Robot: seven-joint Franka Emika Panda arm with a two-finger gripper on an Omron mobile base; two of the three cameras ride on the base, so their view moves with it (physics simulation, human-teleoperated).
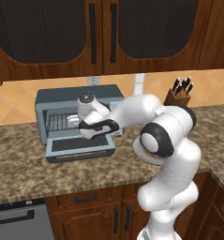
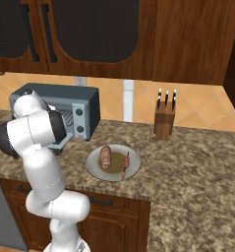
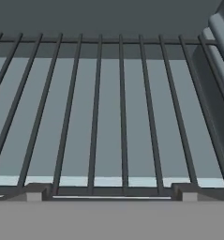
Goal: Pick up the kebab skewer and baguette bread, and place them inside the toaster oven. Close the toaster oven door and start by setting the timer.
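1. The toaster oven (image 1: 62,101) is sitting on the counter against the tan tiled wall, a boxy blue-grey unit, and its cavity is standing open.
2. The toaster oven door (image 1: 79,146) is lying folded down flat in front of the cavity, its dark glass window facing up.
3. The wire rack (image 3: 108,117) is showing up close in the hand view: thin dark bars running away over a pale blue-grey floor, with a crossbar at the back.
4. Two round knobs (image 2: 78,120) are sitting one above the other on the oven's right panel in the right base view.
5. The white arm is reaching left across the counter, and the gripper (image 1: 71,121) is sitting at the oven's mouth, just above the rack; its jaws are standing wide apart with nothing between them.
6. The baguette bread (image 2: 105,157) is lying on a round grey plate (image 2: 97,170), a short, thick orange-brown loaf with a scored crust.
7. The kebab skewer (image 2: 126,163) is lying beside it on the same plate, a thin stick carrying small dark chunks, just apart from the loaf.
8. The plate is resting on the speckled brown granite counter (image 2: 188,167), right of the oven.
9. A wooden knife block (image 2: 164,123) is standing farther right, near the wall.
10. Dark wood cabinets (image 1: 99,33) are hanging above, with more below the counter.
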